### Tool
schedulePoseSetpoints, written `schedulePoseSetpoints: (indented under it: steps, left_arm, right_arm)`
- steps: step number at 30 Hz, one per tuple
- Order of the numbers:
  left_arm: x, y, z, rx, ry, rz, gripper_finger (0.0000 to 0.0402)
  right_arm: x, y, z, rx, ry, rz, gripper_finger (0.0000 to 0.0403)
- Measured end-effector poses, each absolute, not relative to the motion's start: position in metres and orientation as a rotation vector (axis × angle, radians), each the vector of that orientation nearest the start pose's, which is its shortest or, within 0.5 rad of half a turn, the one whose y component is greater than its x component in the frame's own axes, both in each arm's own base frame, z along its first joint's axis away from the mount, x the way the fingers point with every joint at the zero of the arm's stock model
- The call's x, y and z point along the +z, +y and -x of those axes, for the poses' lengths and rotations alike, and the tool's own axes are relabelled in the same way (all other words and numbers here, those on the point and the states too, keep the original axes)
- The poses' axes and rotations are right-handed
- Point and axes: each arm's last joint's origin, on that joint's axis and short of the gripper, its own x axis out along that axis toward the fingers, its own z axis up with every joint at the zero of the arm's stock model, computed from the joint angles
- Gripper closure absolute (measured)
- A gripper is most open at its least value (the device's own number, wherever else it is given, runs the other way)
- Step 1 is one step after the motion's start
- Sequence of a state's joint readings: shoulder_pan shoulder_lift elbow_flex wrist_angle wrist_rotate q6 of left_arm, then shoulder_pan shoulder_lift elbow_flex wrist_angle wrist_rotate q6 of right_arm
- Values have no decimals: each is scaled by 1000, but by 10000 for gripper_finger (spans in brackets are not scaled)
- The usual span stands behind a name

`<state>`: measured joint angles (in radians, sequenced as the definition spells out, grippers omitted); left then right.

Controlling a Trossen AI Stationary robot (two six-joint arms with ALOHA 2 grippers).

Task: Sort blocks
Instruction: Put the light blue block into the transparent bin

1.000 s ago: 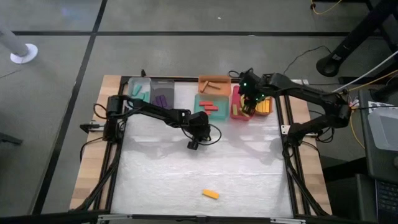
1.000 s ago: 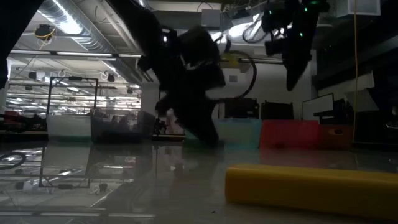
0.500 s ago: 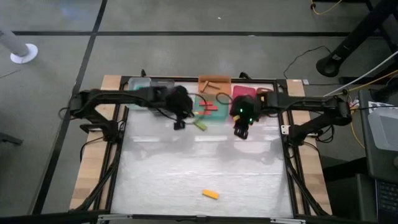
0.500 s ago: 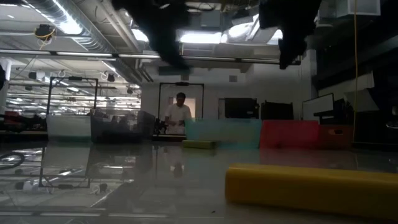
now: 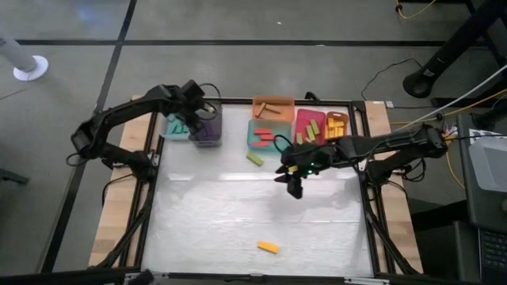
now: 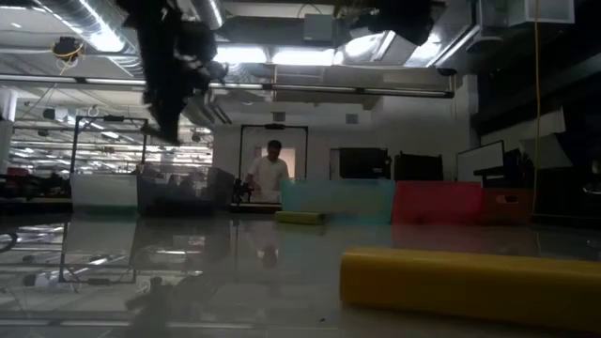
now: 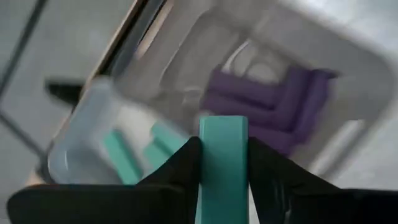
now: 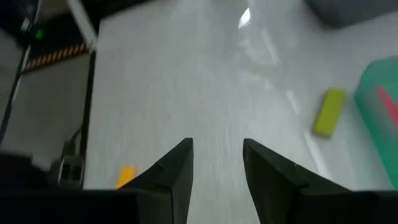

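My left pincer (image 7: 222, 163) is clamped on a teal block (image 7: 222, 155) above the purple-block bin (image 5: 207, 127). My right pincer (image 8: 217, 163) is apart over the counter (image 5: 238, 214).

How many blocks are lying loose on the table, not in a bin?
2: an olive green block just in front of the teal bin, and a yellow block near the front edge.

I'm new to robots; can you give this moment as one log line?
left claw: holds teal block above bins | right claw: open, empty, mid-table | loose: olive block, yellow block
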<state>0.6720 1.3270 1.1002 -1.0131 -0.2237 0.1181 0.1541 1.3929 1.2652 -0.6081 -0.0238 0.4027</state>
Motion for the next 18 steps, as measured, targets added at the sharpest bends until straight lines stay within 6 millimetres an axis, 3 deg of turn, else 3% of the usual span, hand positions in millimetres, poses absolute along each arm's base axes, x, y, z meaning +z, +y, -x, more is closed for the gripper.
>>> schedulePoseSetpoints:
  steps: [6,13,18]
  left_arm:
    - [245,174,-151,874,1326,396,306]
    - [219,188,-133,974,1286,451,304]
    - [207,191,-127,997,1270,456,299]
  right_arm:
    - [313,52,-318,-28,691,-362,262]
    - [284,56,-345,-36,717,-359,260]
    - [261,57,-356,-66,780,-345,219]
